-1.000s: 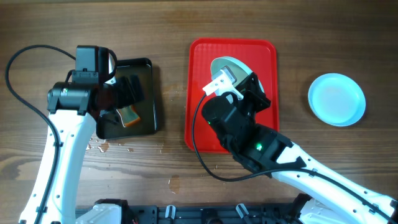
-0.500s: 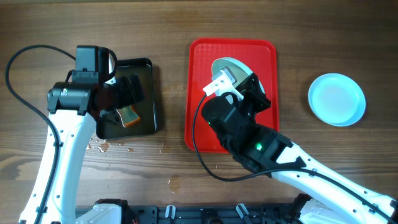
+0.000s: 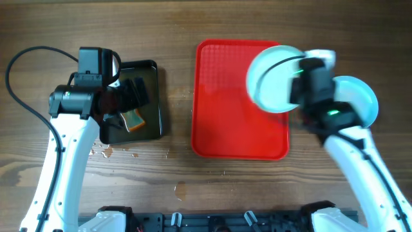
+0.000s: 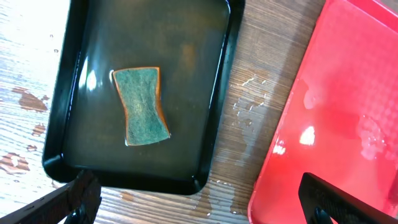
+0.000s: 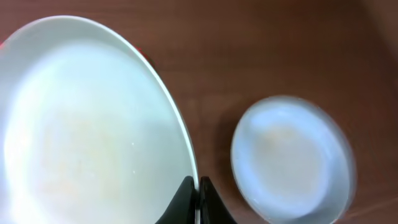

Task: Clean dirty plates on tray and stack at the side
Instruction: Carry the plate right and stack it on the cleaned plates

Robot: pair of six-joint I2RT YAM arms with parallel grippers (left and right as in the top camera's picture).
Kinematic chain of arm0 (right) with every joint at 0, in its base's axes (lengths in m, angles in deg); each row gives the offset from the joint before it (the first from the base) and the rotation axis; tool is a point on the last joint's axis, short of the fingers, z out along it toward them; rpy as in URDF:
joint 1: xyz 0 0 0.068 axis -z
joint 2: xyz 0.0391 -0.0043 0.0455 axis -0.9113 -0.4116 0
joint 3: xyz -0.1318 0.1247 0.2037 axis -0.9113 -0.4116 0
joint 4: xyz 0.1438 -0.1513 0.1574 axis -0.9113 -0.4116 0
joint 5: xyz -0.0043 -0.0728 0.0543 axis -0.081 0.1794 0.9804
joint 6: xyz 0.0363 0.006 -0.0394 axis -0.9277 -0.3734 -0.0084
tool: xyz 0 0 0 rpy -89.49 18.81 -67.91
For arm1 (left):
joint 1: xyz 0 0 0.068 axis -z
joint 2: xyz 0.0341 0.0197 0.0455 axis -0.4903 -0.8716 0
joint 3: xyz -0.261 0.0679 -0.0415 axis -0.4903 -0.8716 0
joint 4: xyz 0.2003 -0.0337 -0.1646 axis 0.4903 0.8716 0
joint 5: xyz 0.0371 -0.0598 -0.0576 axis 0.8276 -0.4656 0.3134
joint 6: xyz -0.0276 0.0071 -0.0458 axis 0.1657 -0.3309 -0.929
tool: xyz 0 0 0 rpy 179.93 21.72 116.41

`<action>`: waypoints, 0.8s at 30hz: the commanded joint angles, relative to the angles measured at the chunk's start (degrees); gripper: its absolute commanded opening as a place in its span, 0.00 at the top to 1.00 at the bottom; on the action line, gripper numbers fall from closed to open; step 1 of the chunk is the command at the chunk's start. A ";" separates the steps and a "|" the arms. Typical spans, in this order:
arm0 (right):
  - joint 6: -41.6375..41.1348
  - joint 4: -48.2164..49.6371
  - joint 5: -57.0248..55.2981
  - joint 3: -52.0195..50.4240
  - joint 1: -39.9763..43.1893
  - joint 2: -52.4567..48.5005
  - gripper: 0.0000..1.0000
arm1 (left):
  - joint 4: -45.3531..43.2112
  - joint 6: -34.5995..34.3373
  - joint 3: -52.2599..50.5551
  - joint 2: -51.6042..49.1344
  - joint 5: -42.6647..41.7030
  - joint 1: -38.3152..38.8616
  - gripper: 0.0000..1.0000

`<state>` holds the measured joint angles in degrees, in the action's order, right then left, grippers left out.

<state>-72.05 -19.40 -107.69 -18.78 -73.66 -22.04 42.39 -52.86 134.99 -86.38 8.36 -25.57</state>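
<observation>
A pale light-blue plate (image 3: 273,80) hangs above the right edge of the red tray (image 3: 225,109), pinched at its rim by my shut right gripper (image 3: 297,85). In the right wrist view the fingers (image 5: 198,193) clamp the rim of this plate (image 5: 81,124); it looks clean with a faint tint. A second plate (image 3: 364,103) lies on the wooden table to the right, partly under my right arm, and shows blurred in the right wrist view (image 5: 289,158). My left gripper (image 4: 199,205) is open, high over the black tray.
A black tray (image 3: 153,71) with dark liquid holds a green-and-orange sponge (image 4: 142,106) at the left. Water spots (image 3: 106,151) lie on the wood in front of it. The red tray's surface is wet.
My right arm has swung right from over the middle of the red tray, carrying the plate to the tray's right edge near the plate on the table. The left arm has not moved.
</observation>
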 commanded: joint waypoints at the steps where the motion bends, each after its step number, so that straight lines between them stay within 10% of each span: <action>1: -5.05 -0.66 25.94 0.74 17.55 1.20 0.96 | -0.02 0.66 -0.11 0.42 -0.90 -0.28 0.00; 6: -8.04 -3.69 27.76 0.68 39.60 -3.45 0.96 | -0.02 0.66 -0.11 0.42 -0.90 -0.28 0.00; 13: -13.18 -1.03 27.82 0.68 49.35 -15.87 0.95 | -0.02 0.66 -0.11 0.42 -0.90 -0.28 0.00; 18: -8.22 -0.87 39.10 0.74 47.87 -15.87 0.25 | -0.02 0.66 -0.11 0.42 -0.90 -0.28 0.00; 24: -0.68 -6.23 52.54 0.74 38.01 -2.38 0.07 | -0.02 0.66 -0.11 0.42 -0.90 -0.28 0.00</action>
<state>-78.33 -23.27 -62.82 -18.73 -29.97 -32.61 42.35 -52.86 134.99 -86.38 8.34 -25.68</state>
